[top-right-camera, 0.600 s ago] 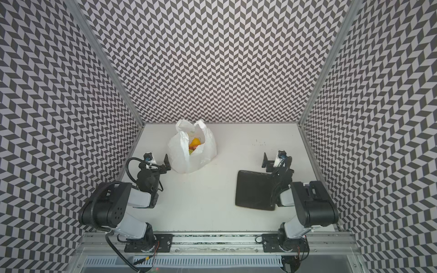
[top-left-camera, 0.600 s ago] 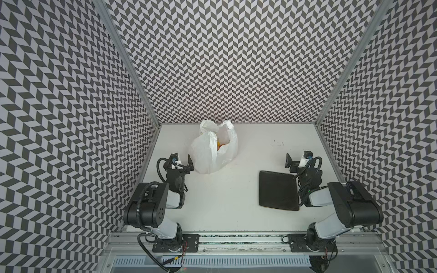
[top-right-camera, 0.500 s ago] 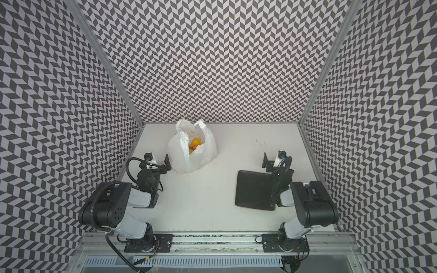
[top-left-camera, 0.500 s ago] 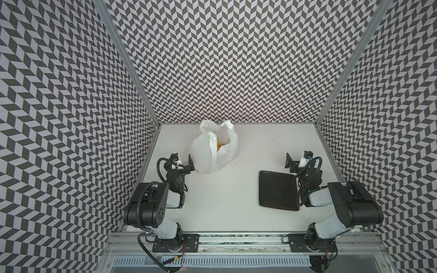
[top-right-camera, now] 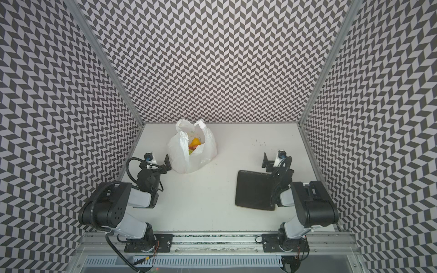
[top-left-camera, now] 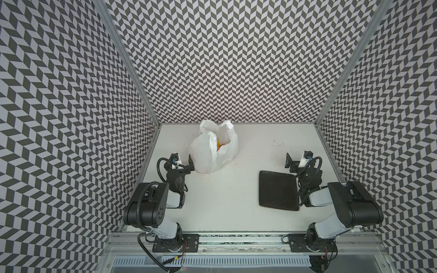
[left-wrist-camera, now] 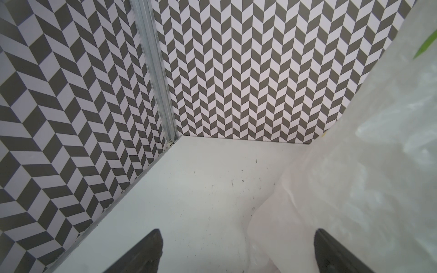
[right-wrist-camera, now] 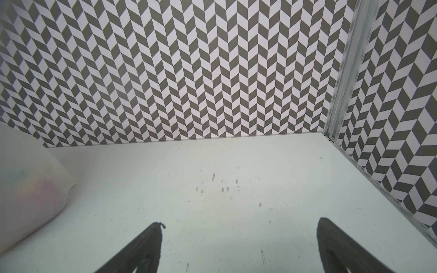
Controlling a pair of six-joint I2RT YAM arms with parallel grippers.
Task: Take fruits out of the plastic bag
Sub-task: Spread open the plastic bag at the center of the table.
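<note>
Bag: the bag [top-left-camera: 214, 147] stands slumped on the table's far left part, near the back wall, its mouth gaping upward with handle loops flopped to the far side.
Fruits: the fruits [top-right-camera: 194, 144] are all inside; through the mouth a yellow-orange piece shows, with red and green bits beneath it. None lies on the table.
Left gripper: the left gripper [top-left-camera: 183, 162] has its jaws spread wide and holds nothing; it sits low just beside the bag's near-left flank. In the wrist view one finger [left-wrist-camera: 331, 250] lies against or in front of the film; whether it touches, I cannot tell.
Right gripper: the right gripper [top-left-camera: 295, 160] has its jaws wide apart and empty, well apart from the bag, just beyond the plate's far corner.
Plate: the plate [top-left-camera: 277, 190], dark and square, lies bare on the near right, a likely place for the fruit.
Step in hand: probably the first reach; nothing is out yet.
Doing it well: one arm should pinch a loop or the rim to hold the mouth open while the other comes down from above onto the top fruit. Thin film will cling and lift with a fruit, so pin the bag first.
Table: the table [right-wrist-camera: 236, 224] is flat, white and matte, with small dark scuffs at the far right.
Room: chevron-patterned walls [top-left-camera: 224, 59] enclose three sides, with metal posts in the corners; the bag's corner leaves little room.
</note>
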